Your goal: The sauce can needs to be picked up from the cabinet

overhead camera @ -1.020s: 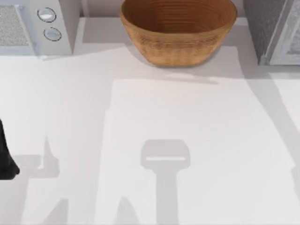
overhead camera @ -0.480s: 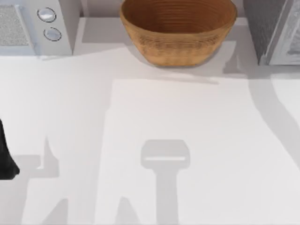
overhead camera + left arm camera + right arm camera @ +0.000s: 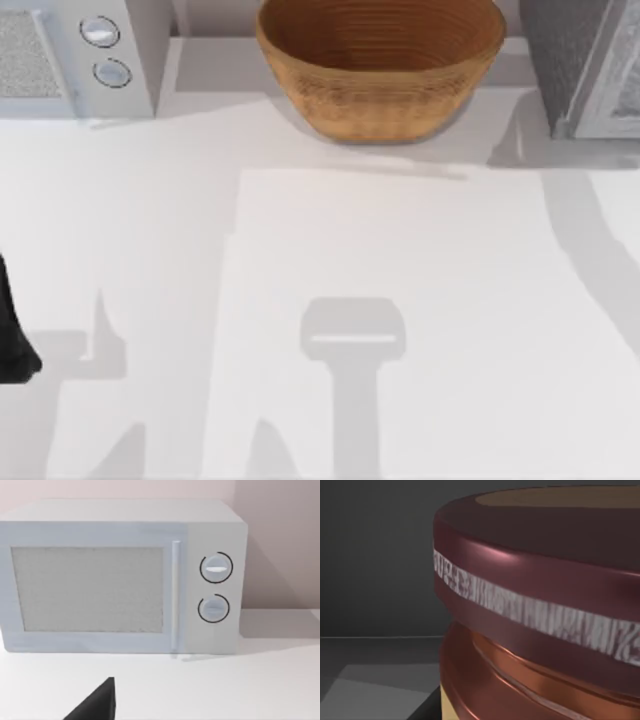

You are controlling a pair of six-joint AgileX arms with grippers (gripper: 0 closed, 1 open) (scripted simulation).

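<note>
Sauce can: small round can with a dark maroon-red side, a pale grey streaked band and a shiny copper ridge, the sauce can [image 3: 540, 610] is looming very close in the right wrist view, sitting in a dim grey enclosure whose dark wall [image 3: 375, 555] is rising behind it.
Right gripper: whether its claw is released, clenched or grasping the can cannot be told.
Cabinet: grey speckled cabinet [image 3: 585, 60] is standing at the table's far right corner in the top view.
Basket: big tan woven bowl-shaped basket [image 3: 380, 65] is sitting at the back middle of the table, well apart from the cabinet.
Microwave: white box-shaped microwave [image 3: 120, 575] with a mesh door and two round dials is standing at the far left, facing the left wrist camera.
Left arm: black link of the left arm [image 3: 12, 335] is sitting parked at the table's left edge; its claw state cannot be told.
Table: white table [image 3: 400, 260] is carrying grey shadows.
</note>
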